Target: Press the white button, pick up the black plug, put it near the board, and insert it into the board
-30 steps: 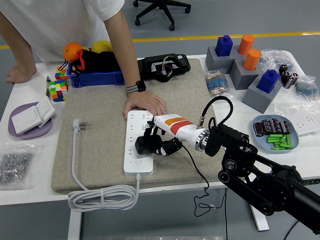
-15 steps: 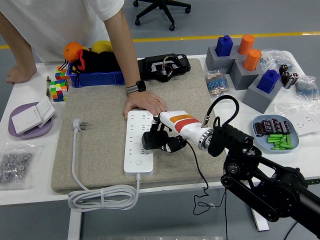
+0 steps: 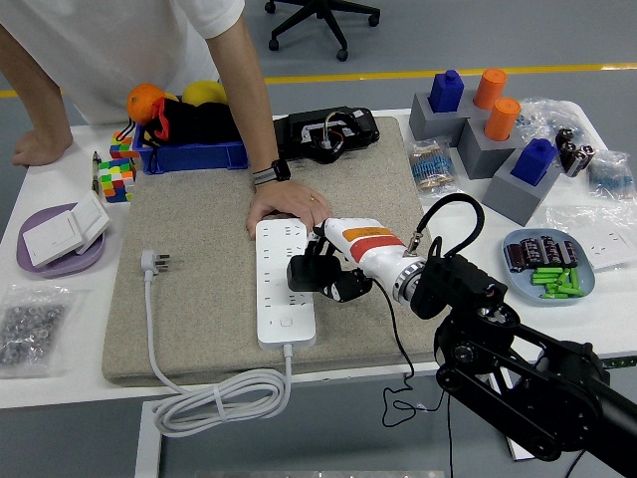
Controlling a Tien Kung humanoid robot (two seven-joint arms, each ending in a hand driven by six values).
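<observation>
**Plug held over the power strip**

Compared with a second ago, the power strip (image 3: pixel 285 289) is sitting a little further right, its white cord (image 3: pixel 214 398) and the white plug (image 3: pixel 152 263) at its end have shifted with it, and the right robot hand (image 3: pixel 328 274) is holding the black plug (image 3: pixel 305 273) higher up the strip than before.

That robot hand is coming in from the right on a white and orange forearm, and its dark fingers are curling closed around the black plug. The plug is sticking out of the hand's left side, lying over the middle sockets of the strip; whether its pins are touching the sockets cannot be told. It is a small, blocky, matte black piece with rounded corners.

A person's hand (image 3: pixel 287 203) is pressing flat on the far end of the strip, with a black watch on the wrist. The strip is lying lengthwise on a grey felt mat (image 3: pixel 199 249), which is covering the middle of the white table (image 3: pixel 60 383). The left robot hand is out of sight.
</observation>
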